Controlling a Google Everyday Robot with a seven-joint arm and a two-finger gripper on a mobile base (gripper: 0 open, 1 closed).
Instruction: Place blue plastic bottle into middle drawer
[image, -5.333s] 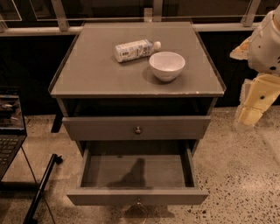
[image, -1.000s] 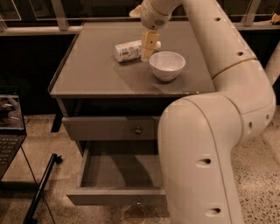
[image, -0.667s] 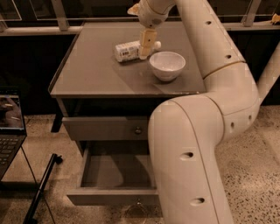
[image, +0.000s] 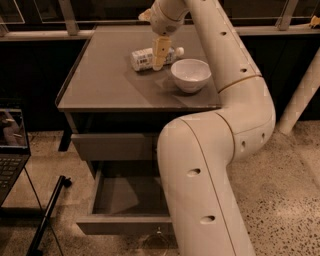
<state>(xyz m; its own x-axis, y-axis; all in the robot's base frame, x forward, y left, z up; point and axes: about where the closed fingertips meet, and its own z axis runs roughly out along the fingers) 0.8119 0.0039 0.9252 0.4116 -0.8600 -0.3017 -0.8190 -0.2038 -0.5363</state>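
The blue plastic bottle (image: 142, 58) lies on its side at the back of the cabinet top, white cap pointing right. My gripper (image: 159, 56) hangs at a slant over the bottle's middle, in front of it, at about its height. The middle drawer (image: 125, 200) is pulled open below, and what shows of its inside is bare. My arm hides its right half.
A white bowl (image: 190, 75) stands just right of the bottle. The upper drawer (image: 112, 146) is almost closed. A laptop (image: 10, 145) and a black pole (image: 47, 215) are on the left. A railing runs behind the cabinet top (image: 95, 80).
My gripper has moved left and slightly down, from beside the bottle's cap end to over its middle. The bottle and bowl have not moved.
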